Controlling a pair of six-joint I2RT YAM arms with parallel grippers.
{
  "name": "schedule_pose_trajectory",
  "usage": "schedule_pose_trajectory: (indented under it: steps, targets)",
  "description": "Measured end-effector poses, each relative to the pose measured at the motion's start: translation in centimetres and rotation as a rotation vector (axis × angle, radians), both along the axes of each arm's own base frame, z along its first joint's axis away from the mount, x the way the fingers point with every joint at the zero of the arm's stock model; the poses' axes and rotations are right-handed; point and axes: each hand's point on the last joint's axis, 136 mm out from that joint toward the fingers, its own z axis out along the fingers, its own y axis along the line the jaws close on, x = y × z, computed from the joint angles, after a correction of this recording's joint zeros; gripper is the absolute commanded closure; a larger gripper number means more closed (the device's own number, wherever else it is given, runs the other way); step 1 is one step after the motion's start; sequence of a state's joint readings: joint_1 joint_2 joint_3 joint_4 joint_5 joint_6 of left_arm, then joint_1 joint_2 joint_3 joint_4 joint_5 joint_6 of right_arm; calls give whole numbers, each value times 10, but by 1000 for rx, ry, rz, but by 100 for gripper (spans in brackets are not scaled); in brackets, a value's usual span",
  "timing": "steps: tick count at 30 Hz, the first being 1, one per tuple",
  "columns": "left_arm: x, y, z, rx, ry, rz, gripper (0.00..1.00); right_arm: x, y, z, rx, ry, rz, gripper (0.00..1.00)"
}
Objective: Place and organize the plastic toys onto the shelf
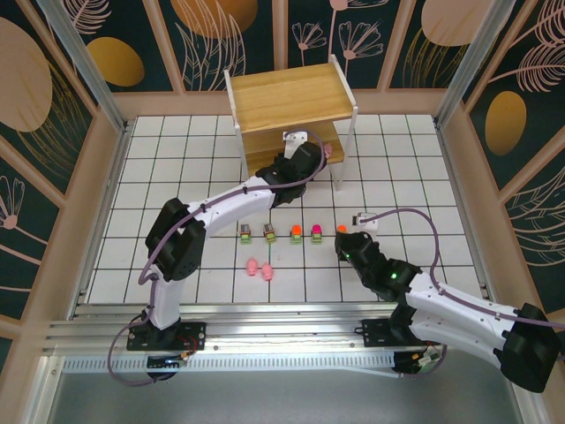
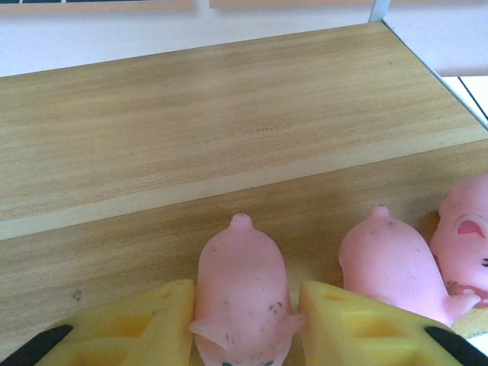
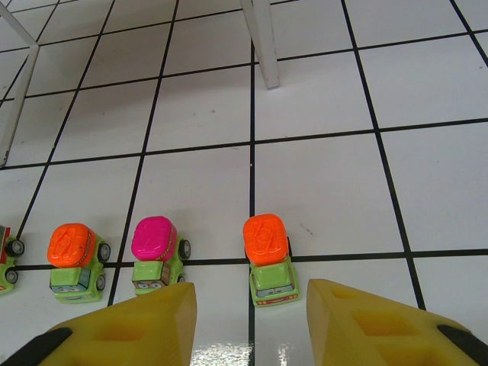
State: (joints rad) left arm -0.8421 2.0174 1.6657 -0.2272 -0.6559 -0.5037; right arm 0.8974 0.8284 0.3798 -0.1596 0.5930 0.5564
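The left gripper (image 2: 248,297) reaches onto the lower board (image 2: 152,252) of the shelf (image 1: 291,93). Its yellow fingers (image 2: 145,324) flank a pink pig (image 2: 242,278) so closely that one cannot tell whether they clench it or have let go. Two more pigs (image 2: 390,263) stand just to its right on the same board. On the white tiled table (image 1: 177,177), two loose pigs (image 1: 259,268) lie nearer the arm bases than a row of five trucks (image 1: 297,233). The right gripper (image 3: 252,297) hangs released, its fingers spread either side of the rightmost, orange-topped truck (image 3: 268,259), gripping nothing.
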Motion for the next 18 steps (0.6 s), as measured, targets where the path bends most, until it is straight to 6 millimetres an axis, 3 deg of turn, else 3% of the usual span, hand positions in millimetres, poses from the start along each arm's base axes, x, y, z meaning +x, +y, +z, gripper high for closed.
schedule_pose_trajectory:
  steps: [18]
  targets:
    - [0,-1,2,-6,-5,-4,55,0,0,0,0,0,0,57]
